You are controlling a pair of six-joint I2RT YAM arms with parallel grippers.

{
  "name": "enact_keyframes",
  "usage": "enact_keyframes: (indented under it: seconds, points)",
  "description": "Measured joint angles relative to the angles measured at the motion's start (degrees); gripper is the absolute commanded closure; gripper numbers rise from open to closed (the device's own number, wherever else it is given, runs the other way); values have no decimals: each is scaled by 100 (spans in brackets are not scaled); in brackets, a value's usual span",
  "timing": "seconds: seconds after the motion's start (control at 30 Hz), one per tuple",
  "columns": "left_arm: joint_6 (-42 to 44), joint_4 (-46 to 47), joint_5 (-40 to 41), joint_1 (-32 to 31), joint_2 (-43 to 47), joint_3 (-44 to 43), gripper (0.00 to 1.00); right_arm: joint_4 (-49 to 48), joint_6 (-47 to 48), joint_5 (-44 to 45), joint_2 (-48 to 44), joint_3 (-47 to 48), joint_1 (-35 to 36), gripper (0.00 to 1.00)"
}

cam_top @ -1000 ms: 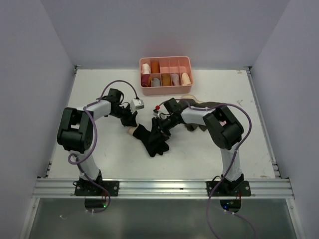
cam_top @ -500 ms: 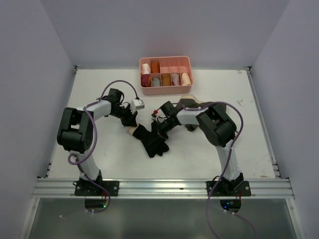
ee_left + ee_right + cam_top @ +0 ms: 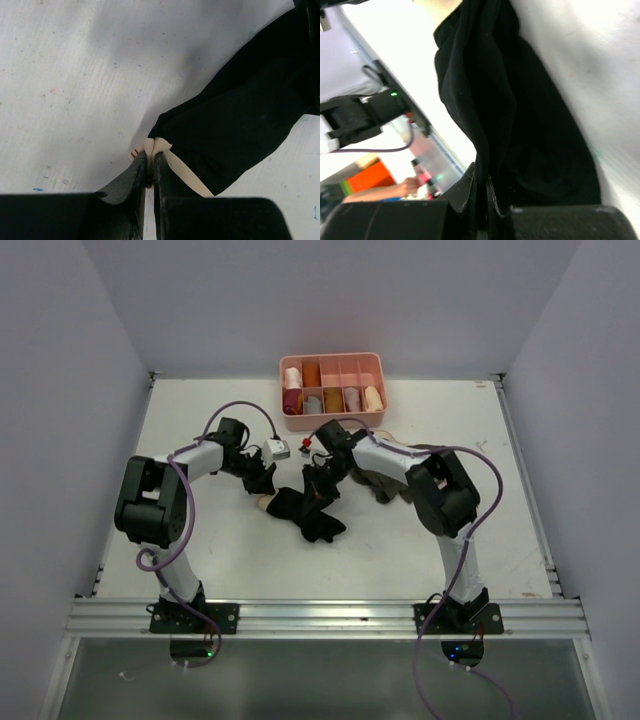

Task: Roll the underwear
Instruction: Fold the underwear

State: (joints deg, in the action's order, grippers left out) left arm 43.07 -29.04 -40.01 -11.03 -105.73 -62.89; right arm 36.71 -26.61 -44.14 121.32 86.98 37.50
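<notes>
R gripper (image 3: 320, 480) w/ underwear (image 3: 305, 518) now nearer pink bin (image 3: 334, 424), olive garment (image 3: 388, 490) beside

One camera high up, two very close.
The top camera sits above and behind the two arms (image 3: 160, 505) and looks down on the whole table (image 3: 430, 540) from far off. The left wrist camera looks down past the left gripper (image 3: 150, 162) at the tabletop, very near. The right wrist camera looks past the right gripper (image 3: 481, 177), tipped sideways, toward the table's near edge. All three see the black underwear (image 3: 305, 515).
</notes>
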Motion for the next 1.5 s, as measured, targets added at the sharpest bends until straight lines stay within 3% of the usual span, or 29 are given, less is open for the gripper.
enact_keyframes:
  seconds: [0.37,0.73,0.9,1.17,1.27,1.4,1.5]
  points:
    - [2,2,17,-4,2,-2,100,981,1062,597,179,243,-79,94]
    - [83,181,151,-70,151,157,99,1147,1491,549,577,262,-225,83]
    - [90,262,208,-81,308,249,72,1167,1534,525,581,271,-225,84]
    - [-555,153,472,-55,907,188,62,1084,1445,245,588,79,-201,86]
    - [-1058,155,448,-42,1189,188,52,811,1139,-140,588,-225,-155,86]
    - [-1878,238,188,136,1427,400,41,-136,503,-656,481,-791,-55,85]
    - [-2435,247,-79,555,1373,595,40,-1141,-188,-776,280,-1294,15,85]
